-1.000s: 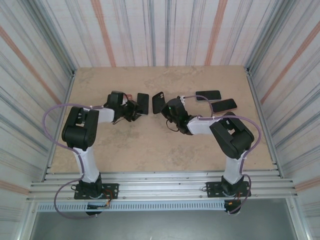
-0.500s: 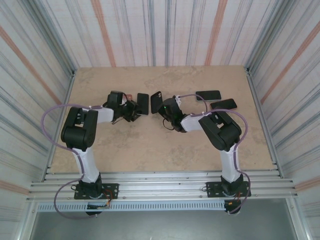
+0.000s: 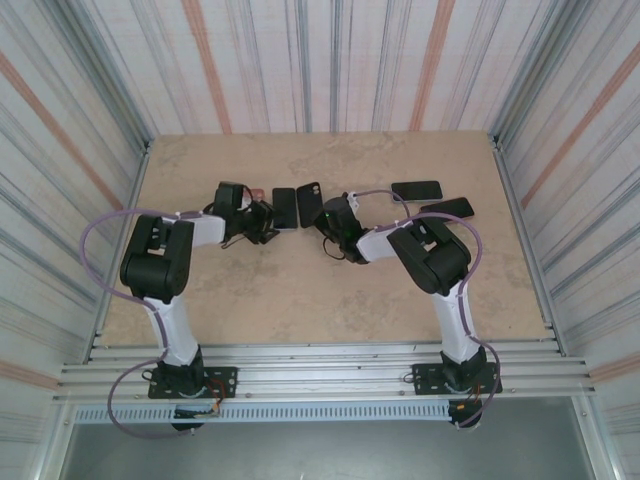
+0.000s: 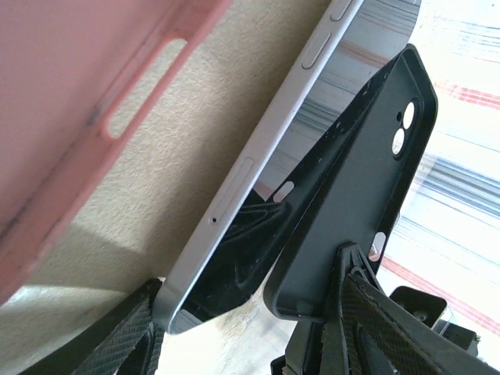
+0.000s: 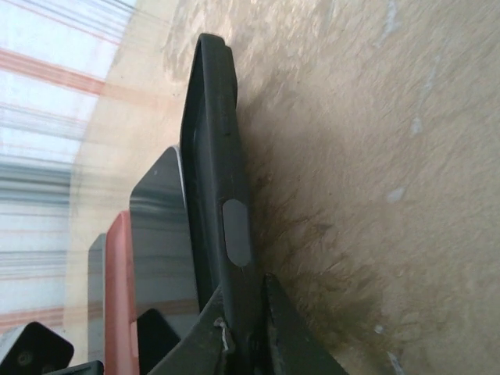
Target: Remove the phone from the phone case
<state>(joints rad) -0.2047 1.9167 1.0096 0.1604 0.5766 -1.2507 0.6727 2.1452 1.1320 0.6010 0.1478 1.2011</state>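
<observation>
Pink case (image 3: 256,195): lies on the desk (image 3: 300,290) toward its far edge, left of the middle, just beside the left arm's wrist.
Left pincer (image 3: 264,216): fingers (image 4: 129,340) stand apart. The near end of the phone is by them, and no squeeze on it is visible.
Phone (image 3: 284,208): out of its case, dark screen and silver side rail showing, about midway between the desk's left and right edges in its far half.
Phone case (image 3: 310,203): an empty black shell with light showing through its camera cut-out, just right of the phone. Whether the two touch cannot be told.
Right pincer (image 3: 326,213): clamped on the phone case's near rim, one finger on each face.
Two more phones (image 3: 416,189) (image 3: 447,208): flat, screens dark, near the desk's far right corner and well apart from both pincers.
</observation>
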